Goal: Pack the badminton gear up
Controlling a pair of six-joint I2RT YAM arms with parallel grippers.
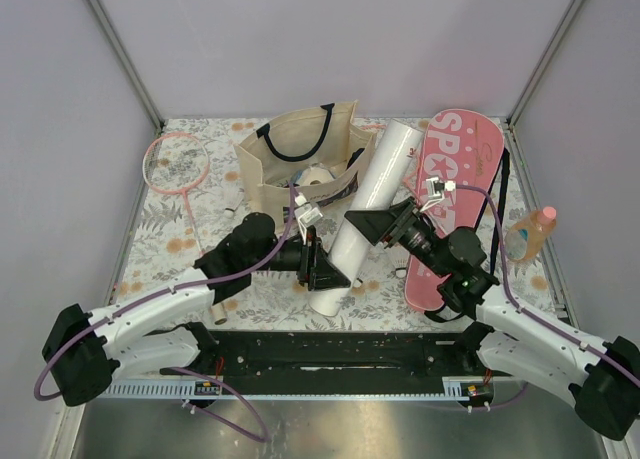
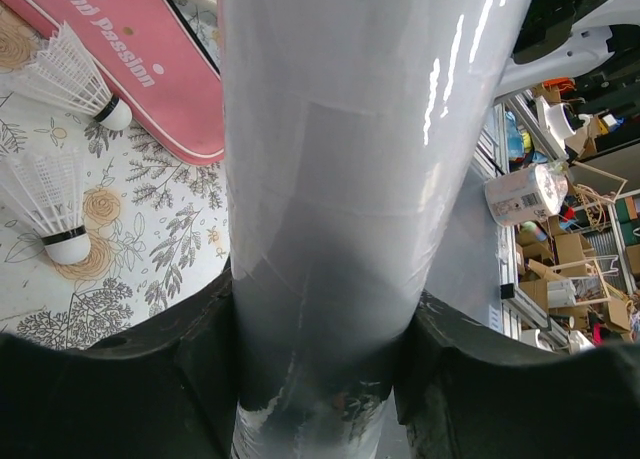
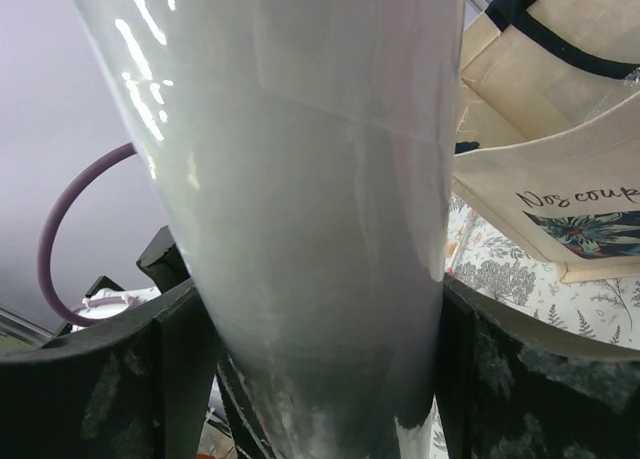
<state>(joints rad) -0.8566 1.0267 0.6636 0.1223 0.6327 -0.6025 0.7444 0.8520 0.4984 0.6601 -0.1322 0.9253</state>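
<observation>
The long white tube (image 1: pixel 365 214) is held up off the table, slanted from the tote bag toward the near edge. My left gripper (image 1: pixel 328 269) is opening on its lower end, both fingers still at its sides in the left wrist view (image 2: pixel 320 309). My right gripper (image 1: pixel 372 224) is closing on the tube higher up, its fingers at both sides (image 3: pixel 320 309). The pink "SPORT" cover (image 1: pixel 455 199) lies flat to the right. A pink-framed racket (image 1: pixel 175 164) rests at the far left. Two white feather shuttlecocks (image 2: pixel 85 79) (image 2: pixel 50 204) lie on the floral cloth beside the cover (image 2: pixel 130 69).
A beige tote bag (image 1: pixel 300 154) with black handles stands open at the back centre, close to the tube's upper end, and shows in the right wrist view (image 3: pixel 560 159). A small clear bottle (image 1: pixel 530 234) with a pink cap stands at the right edge. Walls enclose the table.
</observation>
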